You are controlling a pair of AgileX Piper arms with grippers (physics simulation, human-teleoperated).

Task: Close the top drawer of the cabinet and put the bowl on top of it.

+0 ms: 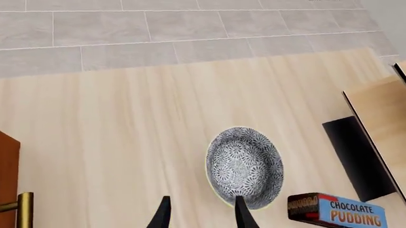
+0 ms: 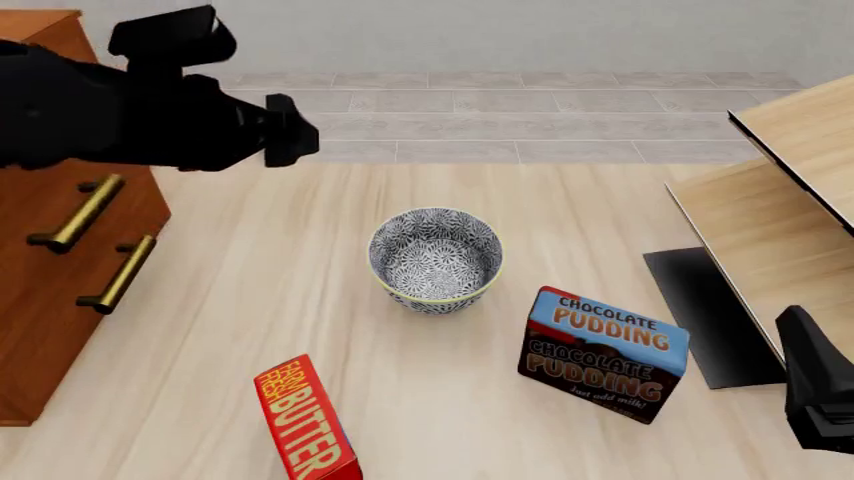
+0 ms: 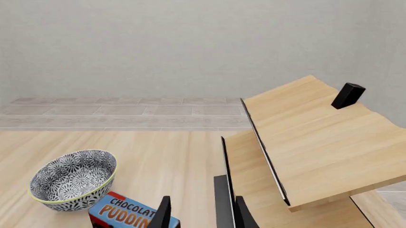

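- The bowl (image 2: 437, 260) sits upright on the light-wood tabletop (image 2: 267, 260) and serves as the landmark here; nothing holds it, so the placing step is judged not yet done.
- The cabinet (image 2: 54, 300) stands well to the left of the bowl, at the tabletop's left edge. Two brass bar handles show on its front in the front view, but the left arm covers the upper part, so whether the top drawer is shut cannot be told from these pictures.
- The left claw (image 1: 201, 213) hovers high above the tabletop, up and to the left of the bowl and well short of it, its fingers apart and gripping nothing. In the front view the left arm reaches in above and left of the bowl, in front of the cabinet's top.
- The right claw (image 3: 201, 213) hangs low, well to the right of the bowl, its fingers apart and empty, pointing toward the pale wooden shelf unit (image 2: 787, 210) that stands right of the bowl.
- A blue and brown box (image 2: 603, 355) stands just right of and nearer than the bowl; its faces read "CHOCOLATE PUDDING", with a smaller line beneath that is too small to read surely.
- A red box (image 2: 310, 425) stands nearer than the bowl and slightly left; its side reads "BUTTER", with small yellow words above it that cannot be made out.
- What is left, by this view: the bowl must be gripped, lifted and set on the cabinet's top.
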